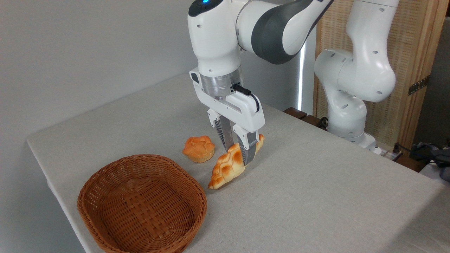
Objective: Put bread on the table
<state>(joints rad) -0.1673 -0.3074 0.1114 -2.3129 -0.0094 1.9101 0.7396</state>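
The bread (pixel 225 171), a long braided golden-brown loaf, sits tilted near the middle of the grey-beige cloth table (pixel 316 182), its near pointed end touching the cloth and its far end raised behind the fingers. My gripper (pixel 238 154) is part open around the loaf's middle, with one finger (pixel 248 150) in front of it and the other behind. The wicker basket (pixel 140 205) to the lower left holds nothing.
A small round orange muffin-shaped bun (pixel 199 149) stands on the cloth just left of the loaf. The robot's white base (pixel 348 116) rises at the table's far right edge, with a wooden screen behind it.
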